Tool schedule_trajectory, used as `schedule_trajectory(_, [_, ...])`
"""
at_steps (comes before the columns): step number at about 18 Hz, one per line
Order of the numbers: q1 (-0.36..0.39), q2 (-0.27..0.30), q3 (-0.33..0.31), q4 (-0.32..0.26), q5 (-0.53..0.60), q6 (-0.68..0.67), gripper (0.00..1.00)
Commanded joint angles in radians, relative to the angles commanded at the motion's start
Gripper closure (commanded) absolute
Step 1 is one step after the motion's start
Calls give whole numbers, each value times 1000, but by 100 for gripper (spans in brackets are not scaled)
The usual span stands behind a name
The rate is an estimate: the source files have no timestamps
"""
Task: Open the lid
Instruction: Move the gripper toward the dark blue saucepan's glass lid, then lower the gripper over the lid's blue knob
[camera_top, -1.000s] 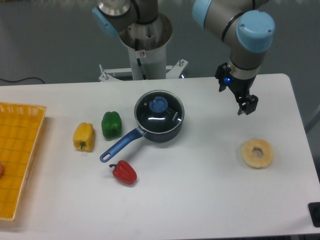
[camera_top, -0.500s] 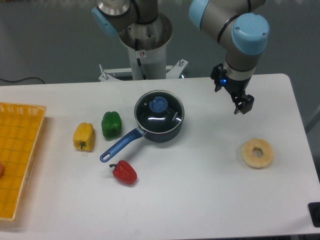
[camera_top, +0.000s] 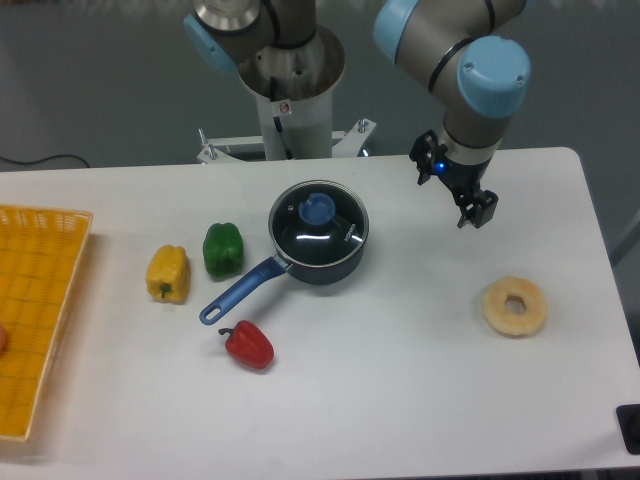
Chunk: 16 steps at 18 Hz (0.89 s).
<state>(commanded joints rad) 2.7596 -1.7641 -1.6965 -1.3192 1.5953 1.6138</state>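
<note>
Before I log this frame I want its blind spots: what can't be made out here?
- Gripper: small and seen at an angle, so whether its jaws are open or shut is unclear.
- Saucepan contents: the lid shows only dark glass with glare.
- Yellow basket: cut by the left edge; a reddish thing there is mostly out of view.
- Dark object: cut by the right edge, unidentifiable.

No text can be read. A small white printed mark sits on the lid (camera_top: 318, 228) near its right rim, and a small red-and-white sticker on the white robot pedestal (camera_top: 293, 110); both are too small to make out.
</note>
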Motion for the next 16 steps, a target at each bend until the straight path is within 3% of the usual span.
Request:
schedule_trajectory(6, [-34, 20, -38, 0, -2, -12, 0])
schedule_trajectory(10, [-70, 69, -104, 49, -12, -77, 0])
schedule_trajectory(16, [-152, 118, -158, 61, -21, -236, 0])
